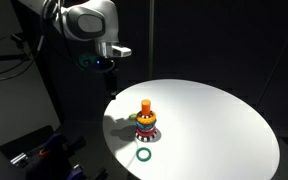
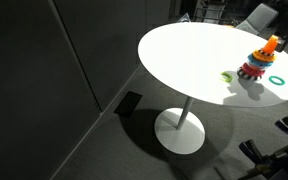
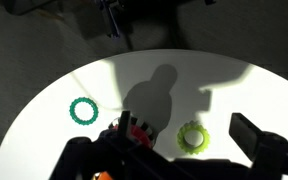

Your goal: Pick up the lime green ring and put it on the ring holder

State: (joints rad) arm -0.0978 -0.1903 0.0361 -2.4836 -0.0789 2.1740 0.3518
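With fingers (image 1: 106, 66) spread wide and empty, high and well apart from the ring holder (image 1: 146, 118), drop toward the lime green ring (image 3: 192, 137) lying flat on the table (image 1: 224, 110) near the ring holder. Skip the darker green ring (image 3: 83, 110) on the ring holder's opposite side. Straddle the seemingly scalloped rim, then close.

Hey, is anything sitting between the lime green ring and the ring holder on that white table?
Nothing visible does. The lime green ring lies flat on bare tabletop beside the ring holder, apart from it.
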